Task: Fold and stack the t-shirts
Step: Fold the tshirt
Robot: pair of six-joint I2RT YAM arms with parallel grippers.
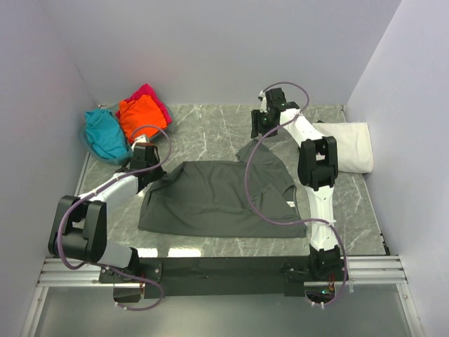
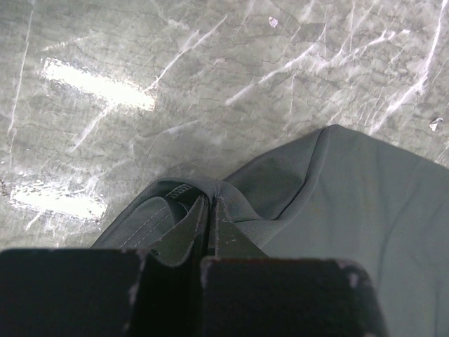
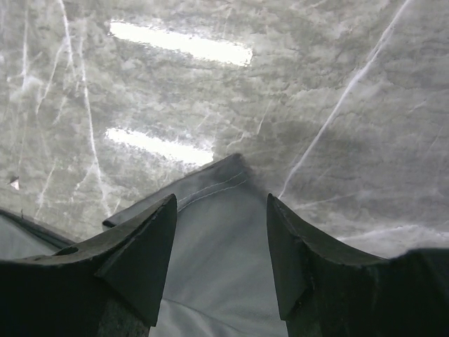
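Observation:
A dark grey t-shirt (image 1: 217,200) lies spread on the marble table, its small white neck label (image 1: 290,203) near the right side. My left gripper (image 1: 149,167) is shut on a bunched hem at the shirt's left edge; the left wrist view shows the jaws (image 2: 208,205) pressed together on the fold of cloth (image 2: 175,217). My right gripper (image 1: 259,130) hangs open over the shirt's far corner. In the right wrist view that stitched corner (image 3: 217,210) lies between the spread fingers (image 3: 151,242), which do not touch it.
A folded white t-shirt (image 1: 351,144) lies at the right wall. Teal (image 1: 105,135), orange (image 1: 144,116) and magenta (image 1: 153,95) t-shirts are heaped at the back left. Walls close in on the left, back and right of the table (image 1: 210,133).

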